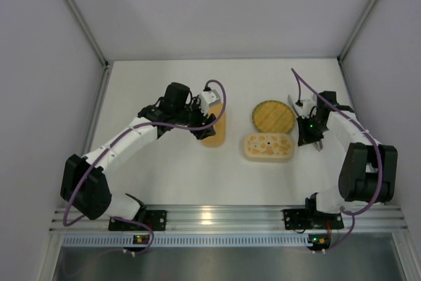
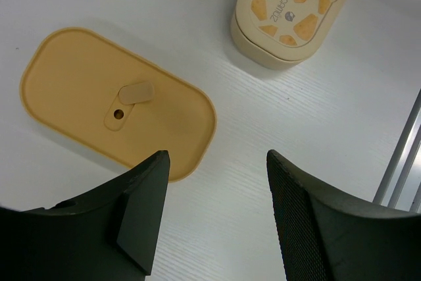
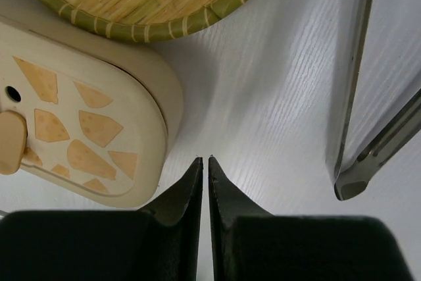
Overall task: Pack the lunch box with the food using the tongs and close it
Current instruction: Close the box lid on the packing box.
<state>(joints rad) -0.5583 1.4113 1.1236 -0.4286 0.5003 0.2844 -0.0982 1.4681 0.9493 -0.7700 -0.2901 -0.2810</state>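
The lunch box (image 1: pixel 268 147) is a cream oblong box wearing a lid with orange patches, also seen in the right wrist view (image 3: pixel 72 129). A plain orange oblong lid (image 2: pixel 112 97) lies flat on the table to its left. My left gripper (image 2: pixel 217 156) hangs open above the near end of that orange lid, with nothing between its fingers. My right gripper (image 3: pixel 204 158) is shut on nothing, low over the table just right of the lunch box. The silver tongs (image 3: pixel 352 97) lie on the table to the right of it, untouched. The food is out of view.
A round woven yellow plate (image 1: pixel 272 116) with a green rim sits just behind the lunch box. White walls enclose the table on the left, back and right. An aluminium rail (image 1: pixel 223 215) runs along the near edge.
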